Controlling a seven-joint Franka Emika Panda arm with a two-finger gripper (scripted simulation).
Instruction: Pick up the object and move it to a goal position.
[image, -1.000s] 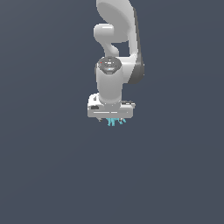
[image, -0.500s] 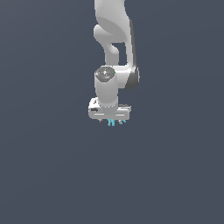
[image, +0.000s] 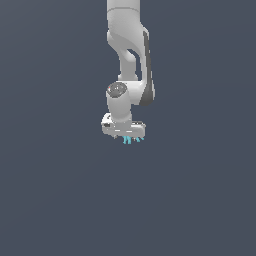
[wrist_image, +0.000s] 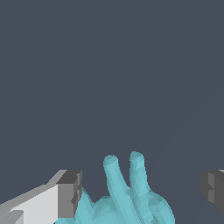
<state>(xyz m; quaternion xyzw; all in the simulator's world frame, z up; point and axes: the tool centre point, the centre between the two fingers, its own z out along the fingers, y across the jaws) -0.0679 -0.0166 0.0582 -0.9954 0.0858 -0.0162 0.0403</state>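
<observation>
The object (image: 131, 140) is a small cyan item with thin prongs that shows just under the white hand in the exterior view. In the wrist view the object (wrist_image: 127, 197) lies between the two fingers, with two prongs pointing away from the camera. My gripper (image: 127, 134) is open around it. One grey fingertip (wrist_image: 70, 192) is at the object's edge, and the other fingertip (wrist_image: 213, 190) stands well apart from it. The lower part of the object is cut off by the wrist view's edge. I cannot tell whether the object rests on the surface.
A plain dark grey-blue surface (image: 200, 200) fills both views. The white arm (image: 127, 45) reaches down from above. No other objects show.
The arm's upper links have shifted slightly toward the exterior view's left and the wrist has turned. The hand stays at about the same spot over the cyan object.
</observation>
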